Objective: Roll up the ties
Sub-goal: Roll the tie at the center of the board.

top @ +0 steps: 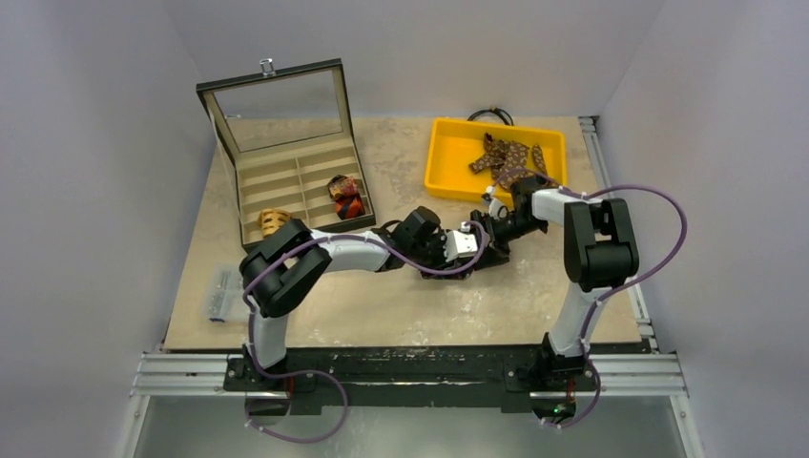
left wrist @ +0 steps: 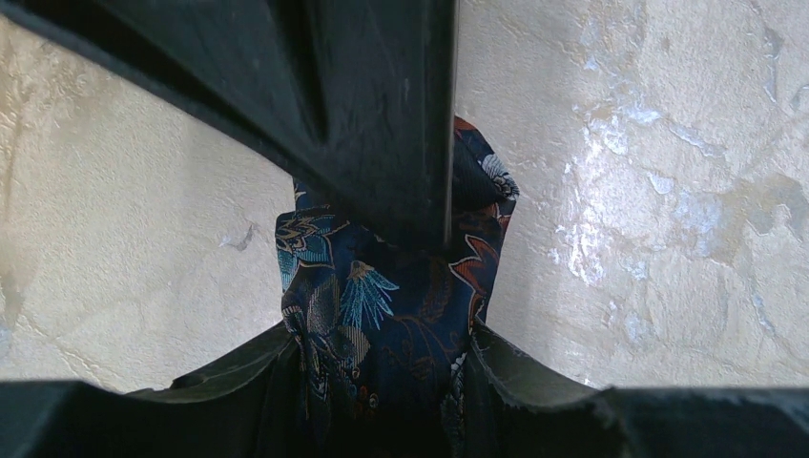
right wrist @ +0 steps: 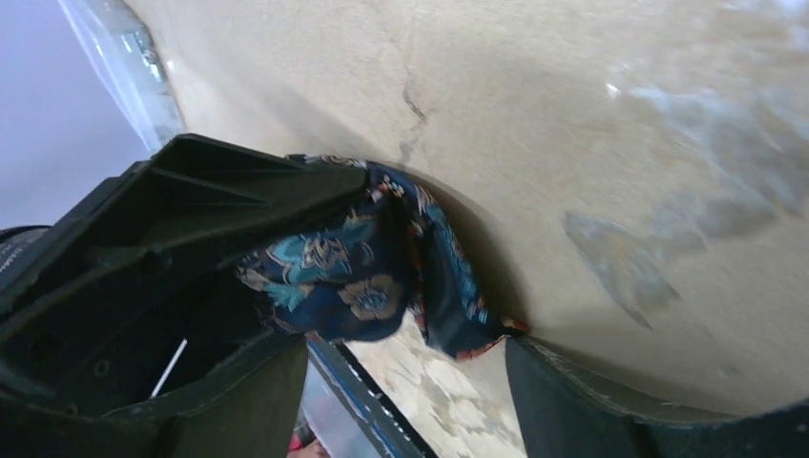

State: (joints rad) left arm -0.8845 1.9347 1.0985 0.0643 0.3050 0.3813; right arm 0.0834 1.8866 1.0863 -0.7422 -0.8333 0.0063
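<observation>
A dark navy floral tie lies bunched on the table, and my left gripper is shut on it, the fabric filling the gap between its fingers. In the right wrist view the same navy tie is a loose fold pressed against the left gripper's black body. My right gripper stands open around it, with only the tie's edge touching one finger. From above, the left gripper and right gripper meet nose to nose mid-table and hide the tie. Brown dotted ties lie in the yellow tray.
An open compartment box with a raised glass lid stands at the back left, holding a tan coil and a red-orange coil. A black cable loop lies behind the tray. A small clear packet sits near the left edge.
</observation>
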